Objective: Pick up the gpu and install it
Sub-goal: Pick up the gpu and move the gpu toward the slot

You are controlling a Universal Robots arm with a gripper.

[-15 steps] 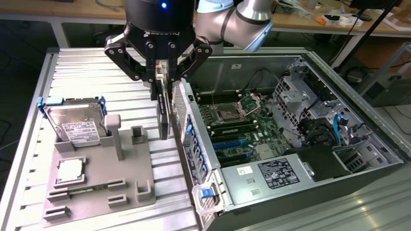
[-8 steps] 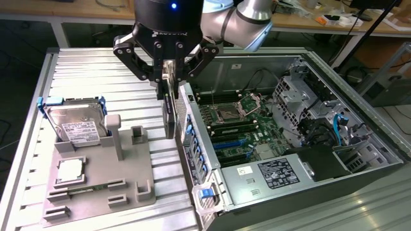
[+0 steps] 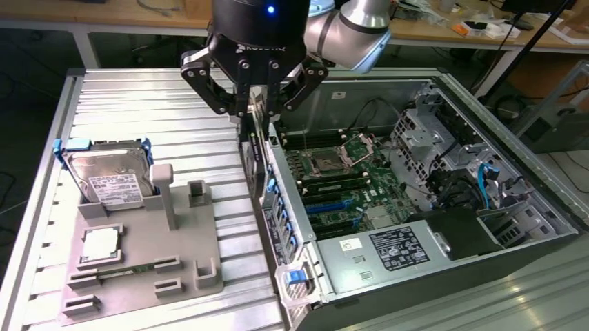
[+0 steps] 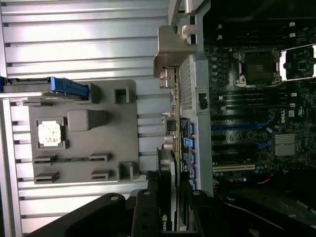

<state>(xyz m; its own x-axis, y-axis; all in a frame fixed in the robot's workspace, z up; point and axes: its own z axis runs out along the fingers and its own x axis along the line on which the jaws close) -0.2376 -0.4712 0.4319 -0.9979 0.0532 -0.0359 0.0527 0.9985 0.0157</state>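
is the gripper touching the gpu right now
Touching. The wrist view shows the gpu clamped edge-on between the fingers of the gripper, with no gap on either side.

Ribbed shiny metal table, matt grey plastic tray, black satin pincer, sheet-metal computer case

black gripper, dark gpu, grey tray, green motherboard

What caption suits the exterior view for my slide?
Fingers grip the gpu upright at the open case's edge, with the tray on the exterior view's left.
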